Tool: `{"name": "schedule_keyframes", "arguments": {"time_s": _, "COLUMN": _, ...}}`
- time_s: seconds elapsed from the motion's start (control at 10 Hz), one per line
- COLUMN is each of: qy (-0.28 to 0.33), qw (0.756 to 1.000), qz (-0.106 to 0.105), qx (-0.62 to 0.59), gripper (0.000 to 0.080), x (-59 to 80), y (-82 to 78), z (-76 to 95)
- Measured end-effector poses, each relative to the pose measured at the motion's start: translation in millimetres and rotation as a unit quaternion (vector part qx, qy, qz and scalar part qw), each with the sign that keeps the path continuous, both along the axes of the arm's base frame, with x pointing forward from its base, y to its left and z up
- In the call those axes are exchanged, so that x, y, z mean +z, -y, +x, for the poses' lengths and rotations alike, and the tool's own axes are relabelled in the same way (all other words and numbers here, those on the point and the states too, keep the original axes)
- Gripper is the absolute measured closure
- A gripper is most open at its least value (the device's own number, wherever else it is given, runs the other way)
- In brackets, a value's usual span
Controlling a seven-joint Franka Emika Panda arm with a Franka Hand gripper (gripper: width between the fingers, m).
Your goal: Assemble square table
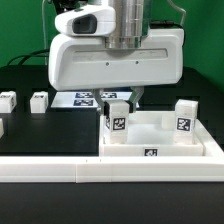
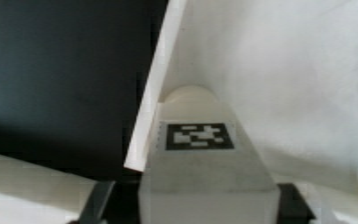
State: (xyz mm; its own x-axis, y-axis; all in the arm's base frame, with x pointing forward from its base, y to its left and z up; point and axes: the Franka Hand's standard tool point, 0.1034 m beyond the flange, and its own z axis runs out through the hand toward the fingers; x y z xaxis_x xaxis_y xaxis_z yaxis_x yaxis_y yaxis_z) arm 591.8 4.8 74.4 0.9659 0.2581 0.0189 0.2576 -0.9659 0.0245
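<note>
I count one large white plastic square top (image 1: 190, 148) under my fingers (image 2: 101, 205); four short white tagged block legs (image 1: 117, 120) (image 1: 184, 117) (image 1: 40, 101) (image 1: 8, 100): one leg between fingers, one near, two well apart; one thin flat white marker board (image 1: 85, 98).

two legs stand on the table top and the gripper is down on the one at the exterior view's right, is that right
Not quite. Two legs do stand on the table top, but the gripper is down on the left leg, at the exterior view's left. The right leg stands free. The exterior view shows this.
</note>
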Motion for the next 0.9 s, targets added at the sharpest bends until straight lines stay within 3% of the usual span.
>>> {"name": "schedule_keyframes", "arguments": {"time_s": 0.3, "qy": 0.002, "qw": 0.994, "qz": 0.005, "qx": -0.111, "gripper": 0.0511, "x": 0.1, "y": -0.6, "z": 0.1}}
{"name": "schedule_keyframes", "arguments": {"time_s": 0.6, "qy": 0.024, "qw": 0.957, "qz": 0.016, "qx": -0.289, "gripper": 0.0509, "x": 0.2, "y": 0.1, "z": 0.3}}
{"name": "schedule_keyframes", "arguments": {"time_s": 0.9, "qy": 0.026, "qw": 0.918, "qz": 0.015, "qx": -0.394, "gripper": 0.0507, "x": 1.5, "y": 13.4, "z": 0.3}}
